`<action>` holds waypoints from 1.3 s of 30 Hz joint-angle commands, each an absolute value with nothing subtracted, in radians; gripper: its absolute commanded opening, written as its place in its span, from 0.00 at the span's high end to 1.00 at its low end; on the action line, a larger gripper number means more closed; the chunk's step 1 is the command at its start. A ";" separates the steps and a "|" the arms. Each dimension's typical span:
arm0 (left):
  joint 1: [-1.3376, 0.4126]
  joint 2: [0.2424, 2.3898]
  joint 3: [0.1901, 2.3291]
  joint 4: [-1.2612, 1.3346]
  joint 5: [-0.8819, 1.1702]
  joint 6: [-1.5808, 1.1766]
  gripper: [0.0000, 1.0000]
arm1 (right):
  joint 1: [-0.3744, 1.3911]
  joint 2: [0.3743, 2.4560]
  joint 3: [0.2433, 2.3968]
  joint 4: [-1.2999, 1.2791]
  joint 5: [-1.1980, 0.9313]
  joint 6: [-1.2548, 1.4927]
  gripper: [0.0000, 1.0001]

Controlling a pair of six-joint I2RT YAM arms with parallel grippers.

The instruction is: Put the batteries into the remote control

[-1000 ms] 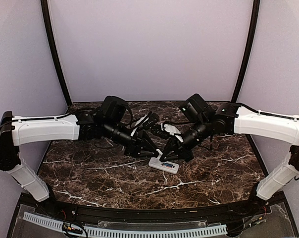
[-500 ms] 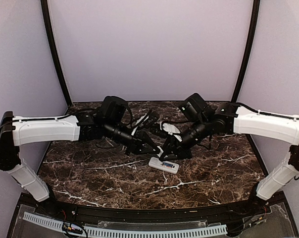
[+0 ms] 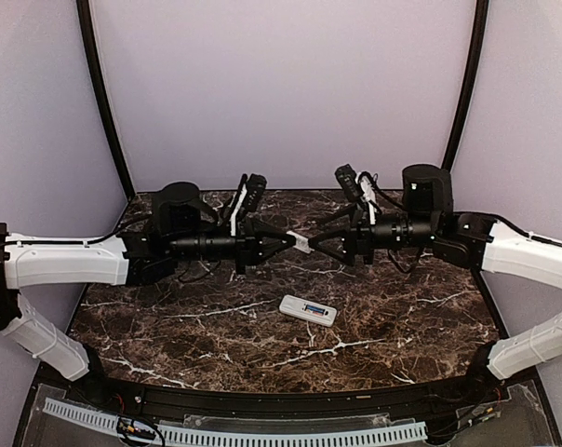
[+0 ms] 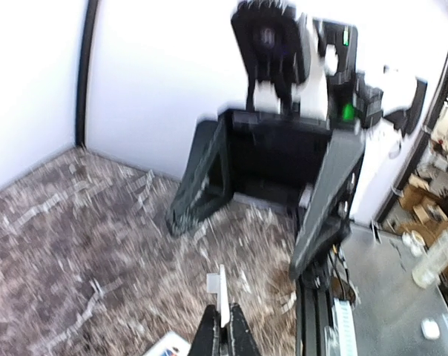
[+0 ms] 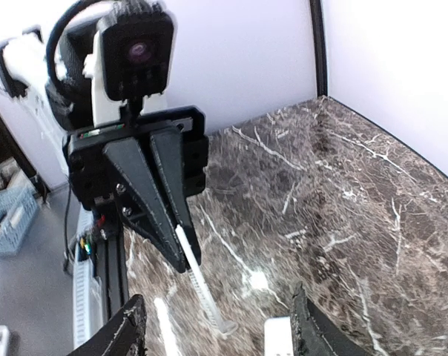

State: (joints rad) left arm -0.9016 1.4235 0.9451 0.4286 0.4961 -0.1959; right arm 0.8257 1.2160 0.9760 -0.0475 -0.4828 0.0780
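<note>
The white remote control lies flat on the marble table, with a blue and red strip, seemingly batteries, in its open back. Both arms are raised above it, tip to tip. My left gripper is shut on a small flat white piece, which sticks out edge-on past the closed fingers. My right gripper faces it, open, its fingers spread on either side of the piece without touching it. In the right wrist view the left gripper holds the thin piece, with an end of the remote below.
The dark marble table is walled by pale panels on three sides, with black posts at the back corners. A black rail and a white cable duct run along the near edge. Cables hang off both wrists.
Both grippers rose from low over the remote to a level, facing pose above it. The right jaws opened off the white piece, which stays in the shut left gripper. The remote stayed put.
</note>
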 commanded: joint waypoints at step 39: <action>-0.905 1.476 0.877 0.988 0.535 -0.465 1.00 | 0.849 1.272 0.817 0.726 -0.644 0.516 1.00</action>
State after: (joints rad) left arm -0.9028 1.4734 0.8879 0.9794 0.5282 -0.4641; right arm 0.8406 1.2705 0.8028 0.7002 -0.6178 0.5186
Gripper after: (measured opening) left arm 0.018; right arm 0.013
